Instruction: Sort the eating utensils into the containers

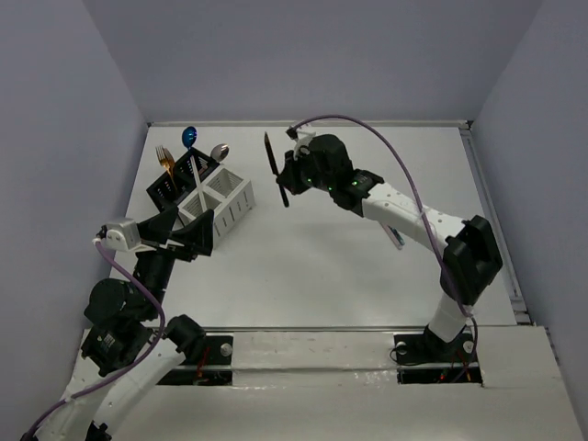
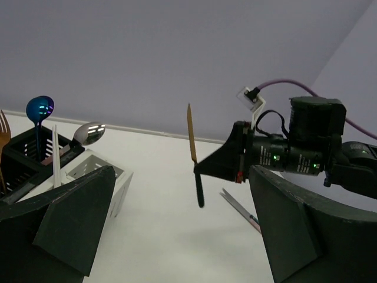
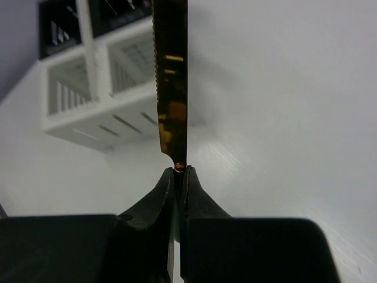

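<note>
Holding gold-bladed knife (image 2: 191, 132) upright, right end effector (image 3: 178, 173) clamped on it, left end effector (image 1: 195, 231) apart

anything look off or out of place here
Two slim utensils lie loose on the table near the right arm, outside the black caddy and the white caddy. The right pincer grips a knife upright in the air. Nothing looks spilled or damaged.

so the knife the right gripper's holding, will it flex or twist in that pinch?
Probably stiff: the knife stands straight above and below the right gripper, no sag. Likely slippery: the gold blade looks glossy. It may pivot, since the pinch sits on one narrow spot with length either side.
</note>
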Available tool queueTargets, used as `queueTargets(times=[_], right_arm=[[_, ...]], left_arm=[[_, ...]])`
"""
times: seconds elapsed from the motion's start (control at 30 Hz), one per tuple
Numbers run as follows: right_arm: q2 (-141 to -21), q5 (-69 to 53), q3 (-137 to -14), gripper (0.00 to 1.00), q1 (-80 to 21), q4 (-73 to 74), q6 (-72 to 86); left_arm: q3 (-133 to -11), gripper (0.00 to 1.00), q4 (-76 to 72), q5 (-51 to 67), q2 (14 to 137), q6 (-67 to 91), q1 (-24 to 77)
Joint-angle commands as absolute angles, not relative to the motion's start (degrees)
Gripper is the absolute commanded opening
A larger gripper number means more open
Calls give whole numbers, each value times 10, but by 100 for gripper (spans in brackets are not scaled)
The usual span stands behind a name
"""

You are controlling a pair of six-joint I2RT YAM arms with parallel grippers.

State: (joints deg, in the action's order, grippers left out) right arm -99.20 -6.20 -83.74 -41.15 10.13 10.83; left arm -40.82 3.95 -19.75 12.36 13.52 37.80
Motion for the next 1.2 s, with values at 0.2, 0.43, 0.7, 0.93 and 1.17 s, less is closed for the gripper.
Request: queueTargets(times=[0.2,0.43,0.7,0.93,1.17], right_arm=[[-1188,-4,-1003,0,-486,-296,102],[-1320,-4,-1180,0,-497,-280,84],[-1332,18,-1144,0,-503,-304,65],[-1326,9,-1119,1,-508,-301,64],[-1311,11,-1098,30,-508,-303,60]], left_arm=[[-405,99,12,-201,140,126,381],[-405,99,11,-201,139,125,381],[-405,99,12,-203,136,125,381],[-405,99,12,-205,137,126,381],[-405,99,13,-206,137,126,381]])
